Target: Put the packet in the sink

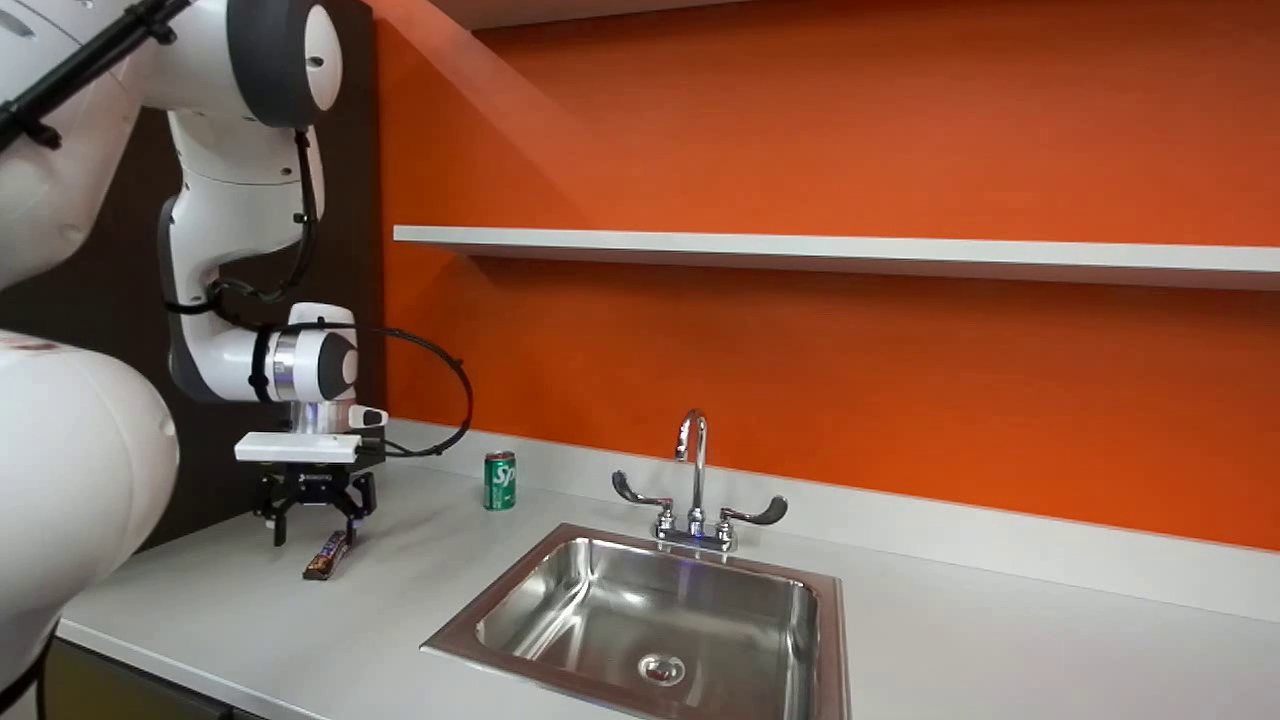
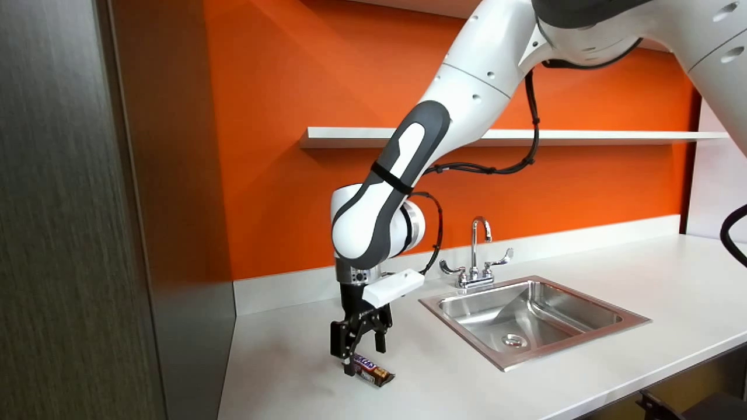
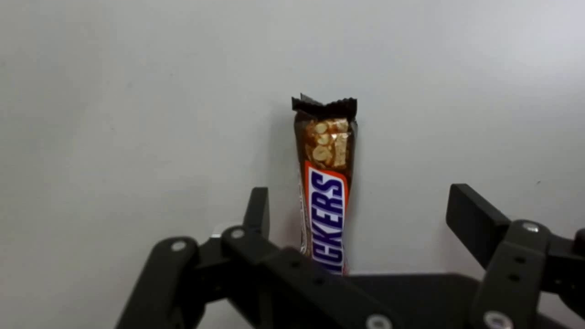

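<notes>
The packet (image 1: 326, 557), a dark brown Snickers bar with a white and blue label, lies flat on the counter in both exterior views (image 2: 373, 372). In the wrist view the packet (image 3: 327, 183) points away from the gripper, its near end hidden behind the gripper's linkage. My gripper (image 1: 315, 530) is open, pointing down just above the packet. In the wrist view the fingers (image 3: 358, 205) stand on both sides of the packet, apart from it; the left finger is closer. The steel sink (image 1: 832, 640) lies right of the gripper in both exterior views (image 2: 458, 324).
A chrome two-handled faucet (image 1: 698, 480) stands behind the sink. A green can (image 1: 500, 481) stands on the counter near the back wall, between gripper and faucet. A white shelf (image 1: 800, 247) runs along the orange wall. A dark cabinet panel (image 2: 163, 233) borders the counter.
</notes>
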Controlling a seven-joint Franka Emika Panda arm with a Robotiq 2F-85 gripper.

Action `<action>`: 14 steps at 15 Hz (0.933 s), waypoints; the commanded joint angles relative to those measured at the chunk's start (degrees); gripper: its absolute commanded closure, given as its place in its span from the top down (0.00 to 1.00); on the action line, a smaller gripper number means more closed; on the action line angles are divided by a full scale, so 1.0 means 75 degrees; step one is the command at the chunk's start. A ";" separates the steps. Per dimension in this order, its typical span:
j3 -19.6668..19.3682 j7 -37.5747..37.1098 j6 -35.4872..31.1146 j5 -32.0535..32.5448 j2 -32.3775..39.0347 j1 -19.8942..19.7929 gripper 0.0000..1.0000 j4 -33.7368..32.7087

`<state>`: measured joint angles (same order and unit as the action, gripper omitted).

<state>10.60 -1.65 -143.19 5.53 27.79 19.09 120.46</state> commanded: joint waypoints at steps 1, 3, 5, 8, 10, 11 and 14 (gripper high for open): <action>-0.0046 -0.0218 -0.0055 0.0121 0.0214 0.0061 1.00 -0.0275; -0.0067 -0.0217 -0.0062 0.0125 0.0292 0.0063 1.00 -0.0350; -0.0074 -0.0206 -0.0046 0.0116 0.0347 0.0059 1.00 -0.0411; -0.0096 -0.0217 -0.0042 0.0119 0.0429 0.0068 1.00 -0.0491; -0.0109 -0.0217 -0.0042 0.0115 0.0464 0.0065 1.00 -0.0521; -0.0116 -0.0223 -0.0045 0.0112 0.0475 0.0064 1.00 -0.0530; -0.0139 -0.0233 -0.0052 0.0104 0.0500 0.0057 1.00 -0.0550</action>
<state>10.04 -1.65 -143.54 5.53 30.89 19.10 117.51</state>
